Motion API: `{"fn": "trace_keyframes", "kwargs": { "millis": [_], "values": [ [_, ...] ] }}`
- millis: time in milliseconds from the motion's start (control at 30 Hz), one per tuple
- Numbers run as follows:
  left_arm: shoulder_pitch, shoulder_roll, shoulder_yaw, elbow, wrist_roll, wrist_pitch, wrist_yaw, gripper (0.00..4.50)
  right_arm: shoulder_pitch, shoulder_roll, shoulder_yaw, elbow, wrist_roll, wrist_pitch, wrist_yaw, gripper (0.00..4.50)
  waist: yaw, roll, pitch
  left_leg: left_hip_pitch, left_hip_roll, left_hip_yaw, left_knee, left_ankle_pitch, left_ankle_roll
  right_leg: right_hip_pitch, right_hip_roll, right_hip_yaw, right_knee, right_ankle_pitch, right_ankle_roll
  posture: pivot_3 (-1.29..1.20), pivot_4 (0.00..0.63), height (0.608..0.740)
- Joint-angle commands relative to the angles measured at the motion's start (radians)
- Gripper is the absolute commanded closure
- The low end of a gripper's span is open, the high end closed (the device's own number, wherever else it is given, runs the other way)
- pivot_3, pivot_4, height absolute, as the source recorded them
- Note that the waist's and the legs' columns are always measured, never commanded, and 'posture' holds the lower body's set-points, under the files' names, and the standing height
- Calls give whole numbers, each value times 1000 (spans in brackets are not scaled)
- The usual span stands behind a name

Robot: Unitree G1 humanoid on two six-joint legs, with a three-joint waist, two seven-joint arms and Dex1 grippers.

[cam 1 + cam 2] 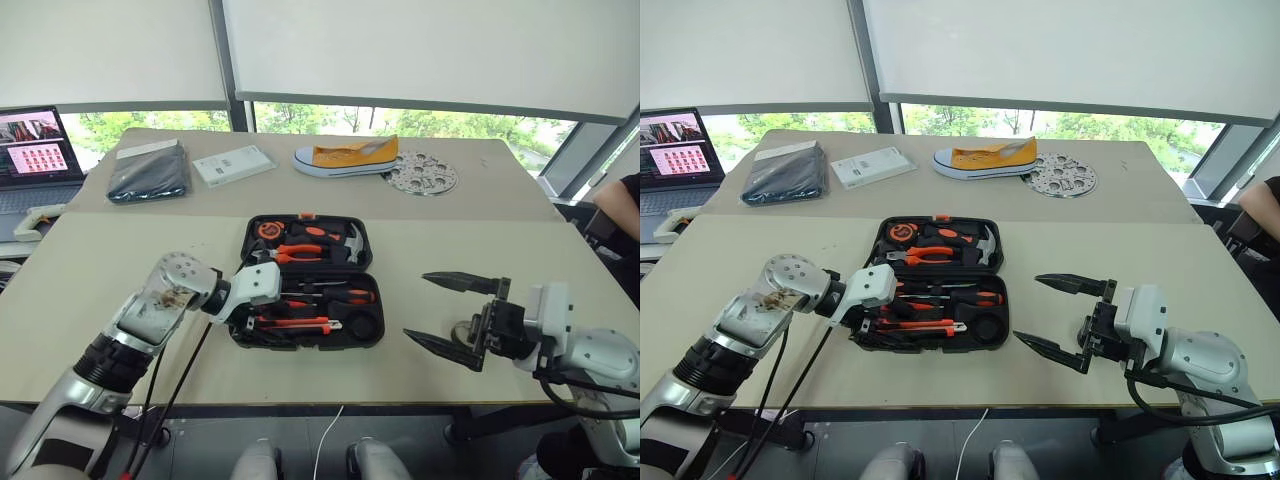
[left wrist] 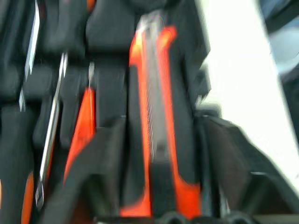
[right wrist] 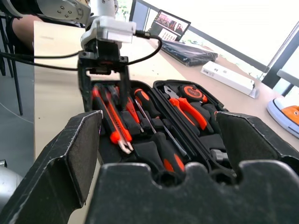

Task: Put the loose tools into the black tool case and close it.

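Observation:
The black tool case (image 1: 243, 240) lies open in the middle of the near table, its lid half on the far side. The orange-and-black utility knife (image 1: 298, 323) rests in the near slot, with two black-and-orange screwdrivers (image 1: 335, 297) beside it and a dark tape roll (image 1: 362, 326) at the right end. My left gripper (image 3: 103, 88) hangs over the case's left end, open, its fingers (image 3: 84, 91) standing on either side of the knife's (image 2: 154, 116) end. My right gripper (image 1: 447, 314) is to the right of the case, open and holding nothing.
Orange-handled pliers (image 1: 300, 252), a hammer (image 1: 352, 243) and a tape measure (image 1: 268, 229) sit in the lid half. On the far table are a black pouch (image 1: 148, 170), a white box (image 1: 232, 164), a yellow shoe (image 1: 345, 157) and a metal disc (image 1: 423, 173). A laptop (image 1: 35, 150) stands at the far left.

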Motion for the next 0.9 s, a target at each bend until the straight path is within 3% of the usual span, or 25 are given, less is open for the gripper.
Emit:
{"fn": "trace_keyframes", "kwargs": {
  "millis": [33,300,333,367,400,567,633,900],
  "values": [
    [-27,5,75,11,-54,-83,-31,871,-24,10,4,6,-10,-12,-1,0,-1,0,0,0,0,0,0,0,0,0,0,0,0,0,0,0,150,740],
    [-19,-67,154,71,-137,-130,-8,871,-41,36,14,31,-29,-22,-3,0,1,0,0,0,0,0,1,0,0,0,0,0,0,0,0,0,150,740],
    [-10,-72,157,76,-144,-125,-5,1384,-38,39,16,30,-31,-21,-4,0,1,0,0,0,0,0,1,0,0,0,0,0,0,0,0,0,150,740],
    [2,-75,153,83,-140,-134,-3,1530,-34,41,17,27,-31,-20,-4,0,1,0,0,0,0,0,1,0,0,0,0,0,0,0,0,0,150,740],
    [23,-74,141,90,-122,-149,1,1951,-28,42,18,23,-32,-17,-4,0,1,0,0,0,0,0,1,0,0,0,0,0,0,0,0,0,150,740],
    [72,-53,78,162,22,-274,47,3997,-7,43,7,16,-33,-12,-7,0,-1,0,0,0,0,0,1,0,0,0,0,0,1,1,-1,0,150,740],
    [78,-77,88,174,13,-259,71,4455,1,44,8,14,-34,-12,-7,0,0,0,0,0,0,0,1,0,0,0,0,0,1,1,-1,0,150,740],
    [133,-93,54,165,31,-278,73,4455,0,39,0,3,-28,-5,-6,0,0,1,-1,0,0,0,3,0,0,1,0,0,1,1,0,0,150,740]
  ]
}}
